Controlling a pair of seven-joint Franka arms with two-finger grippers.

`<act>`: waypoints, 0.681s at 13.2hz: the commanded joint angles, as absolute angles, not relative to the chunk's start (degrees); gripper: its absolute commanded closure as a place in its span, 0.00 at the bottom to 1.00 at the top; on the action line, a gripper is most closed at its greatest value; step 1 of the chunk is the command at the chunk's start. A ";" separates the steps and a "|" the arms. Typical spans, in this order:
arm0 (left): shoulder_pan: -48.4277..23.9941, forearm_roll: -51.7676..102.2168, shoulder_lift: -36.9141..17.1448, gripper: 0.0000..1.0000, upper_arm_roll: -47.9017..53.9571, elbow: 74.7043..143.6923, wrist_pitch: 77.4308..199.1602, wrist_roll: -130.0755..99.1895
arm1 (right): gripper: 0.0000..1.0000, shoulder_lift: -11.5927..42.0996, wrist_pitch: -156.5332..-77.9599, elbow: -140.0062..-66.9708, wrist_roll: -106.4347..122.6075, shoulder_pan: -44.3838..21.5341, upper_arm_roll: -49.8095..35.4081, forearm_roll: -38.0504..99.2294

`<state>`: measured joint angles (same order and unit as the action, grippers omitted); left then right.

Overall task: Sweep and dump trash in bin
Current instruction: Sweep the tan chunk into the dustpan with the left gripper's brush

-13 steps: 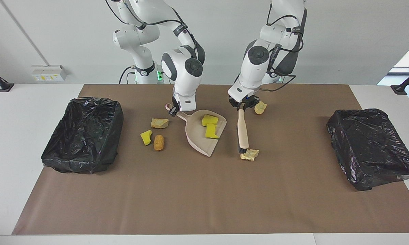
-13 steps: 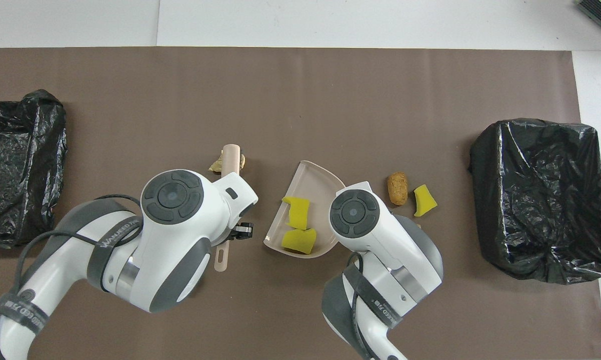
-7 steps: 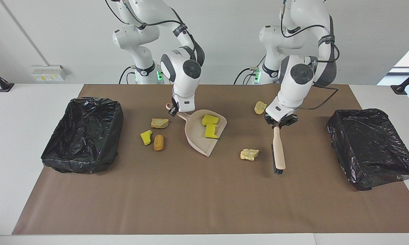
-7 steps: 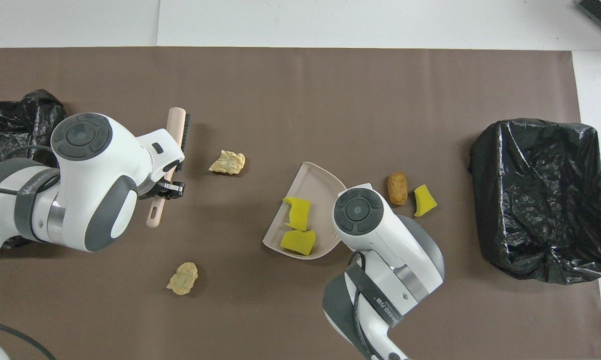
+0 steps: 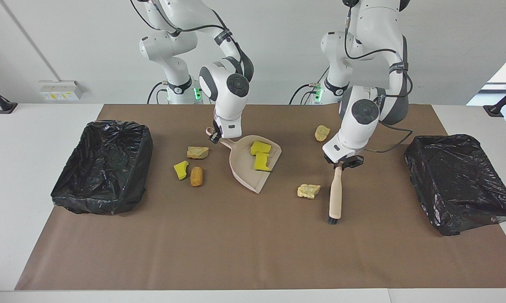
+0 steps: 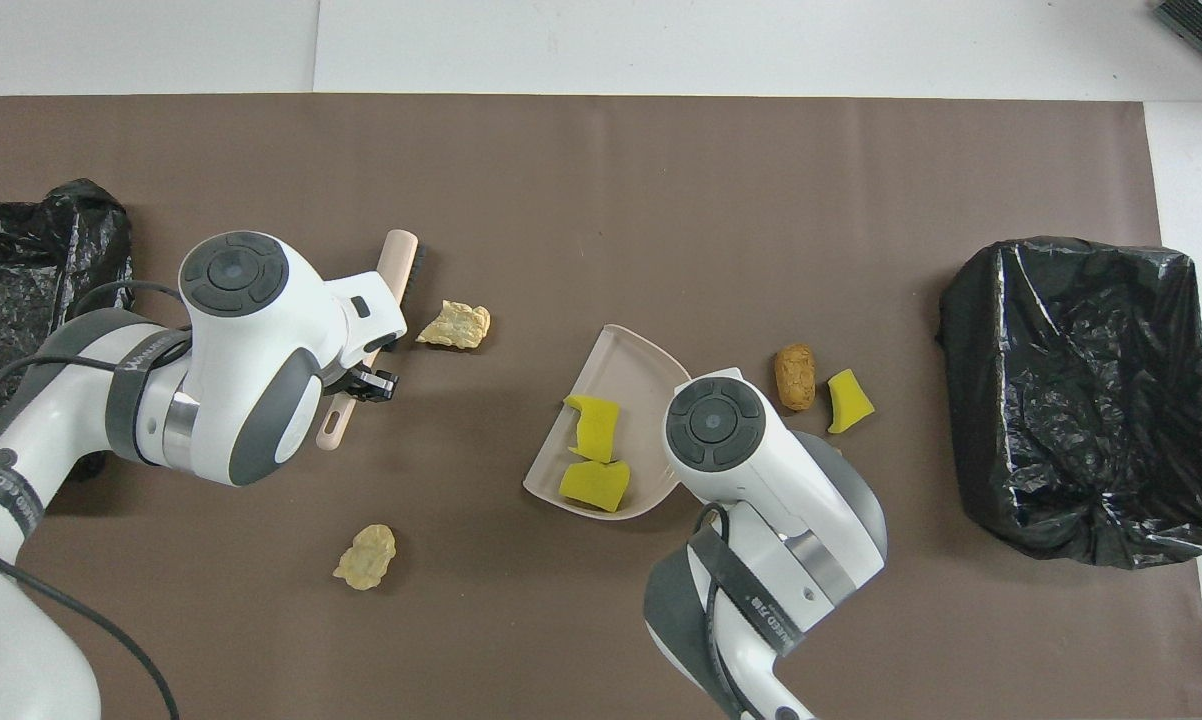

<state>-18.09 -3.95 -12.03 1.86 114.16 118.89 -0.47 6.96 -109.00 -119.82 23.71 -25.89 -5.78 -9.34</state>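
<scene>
My left gripper (image 5: 340, 162) is shut on the handle of the beige black-bristled brush (image 5: 334, 198), whose bristles touch the mat beside a tan chunk (image 5: 309, 191), toward the left arm's end. The brush (image 6: 393, 285) and that chunk (image 6: 455, 324) also show in the overhead view. My right gripper (image 5: 213, 136) is shut on the handle of the pink dustpan (image 5: 246, 176), which rests on the mat and holds two yellow sponge pieces (image 5: 261, 155). Another tan chunk (image 5: 321, 133) lies nearer the robots. A tan chunk (image 5: 197, 152), a yellow sponge (image 5: 180, 169) and an orange chunk (image 5: 196, 176) lie beside the dustpan.
A black-lined bin (image 5: 103, 164) stands at the right arm's end of the brown mat and another (image 5: 459, 181) at the left arm's end. In the overhead view the right arm hides the dustpan handle and the tan chunk beside it.
The left arm swung the brush off the tan chunk toward the left arm's end, then brought it back beside the chunk. The right arm and dustpan barely moved.
</scene>
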 commanded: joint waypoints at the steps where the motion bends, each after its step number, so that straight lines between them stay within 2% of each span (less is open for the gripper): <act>1: -22.05 1.37 -9.58 1.00 1.49 117.07 119.53 0.53 | 1.00 6.59 -108.98 -120.41 23.20 -25.66 -6.15 -8.35; 9: -38.92 7.38 -4.93 1.00 1.49 120.59 116.21 -0.26 | 1.00 6.68 -109.16 -120.41 23.20 -25.49 -6.15 -8.35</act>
<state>-35.95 6.08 -8.05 2.54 118.24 118.07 -0.55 6.96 -109.00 -119.84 23.71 -25.88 -5.77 -9.33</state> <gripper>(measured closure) 0.736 0.674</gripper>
